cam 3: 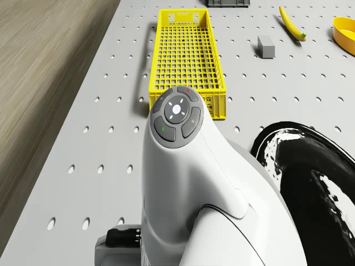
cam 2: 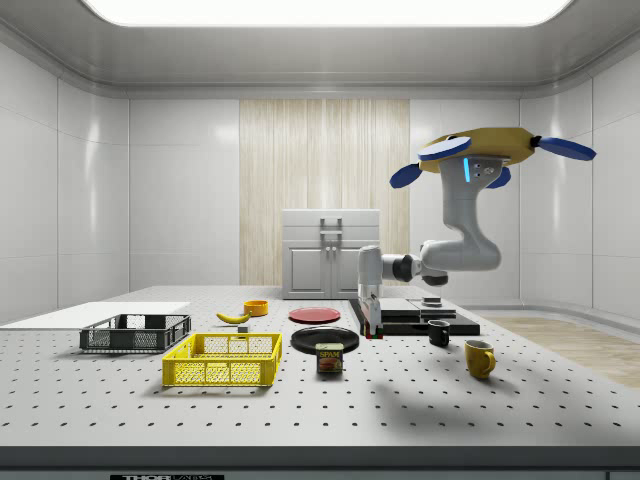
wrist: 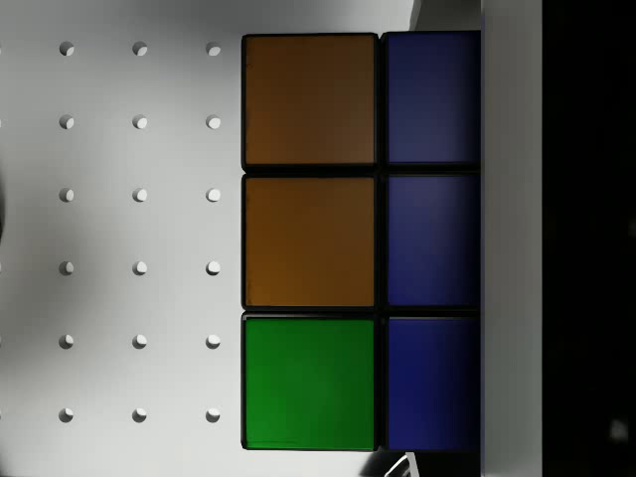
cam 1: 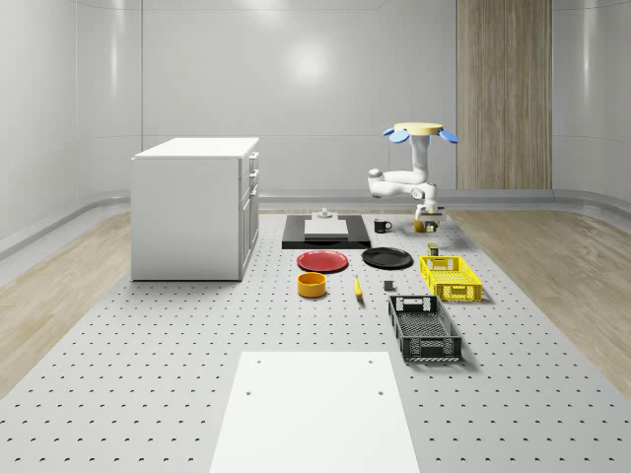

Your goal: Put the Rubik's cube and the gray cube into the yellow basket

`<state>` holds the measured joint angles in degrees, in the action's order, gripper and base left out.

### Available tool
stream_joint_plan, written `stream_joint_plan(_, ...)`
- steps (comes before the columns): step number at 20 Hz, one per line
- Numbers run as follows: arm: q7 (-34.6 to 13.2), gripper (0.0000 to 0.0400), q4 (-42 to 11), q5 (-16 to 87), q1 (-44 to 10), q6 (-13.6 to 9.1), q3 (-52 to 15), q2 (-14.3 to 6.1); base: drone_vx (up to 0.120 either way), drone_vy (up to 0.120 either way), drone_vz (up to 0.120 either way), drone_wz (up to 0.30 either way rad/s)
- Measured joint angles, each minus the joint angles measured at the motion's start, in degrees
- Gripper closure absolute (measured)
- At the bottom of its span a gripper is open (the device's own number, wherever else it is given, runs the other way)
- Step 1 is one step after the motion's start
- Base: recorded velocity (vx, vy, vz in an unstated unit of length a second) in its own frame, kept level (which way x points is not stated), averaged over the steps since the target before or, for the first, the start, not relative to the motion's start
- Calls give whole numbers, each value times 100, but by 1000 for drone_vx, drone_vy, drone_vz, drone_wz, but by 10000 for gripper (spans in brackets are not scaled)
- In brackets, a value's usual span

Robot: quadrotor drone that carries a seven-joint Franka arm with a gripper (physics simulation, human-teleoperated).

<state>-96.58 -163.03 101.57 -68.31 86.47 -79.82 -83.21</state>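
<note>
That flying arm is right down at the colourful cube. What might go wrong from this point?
The drone hovers while its gripper sits low at the Rubik's cube; any sway might nudge the cube off or knock the black plate close by. The yellow basket is narrow, so a release from the air might miss it. The gray cube is small and lies near the banana, which a reach might bump.

Drone (cam 2: 487,152) hovering high over the table's (cam 2: 420,410) far end — arm (cam 2: 452,245) hanging down, elbow bent, forearm level, wrist dropped straight — tool (cam 2: 369,328) low, just above the table top.
</note>
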Motion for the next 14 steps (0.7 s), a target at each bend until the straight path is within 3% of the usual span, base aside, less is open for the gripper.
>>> stream_joint_plan(14,-29,75,7,-77,-35,170,-25,-183,120,0,0,0)
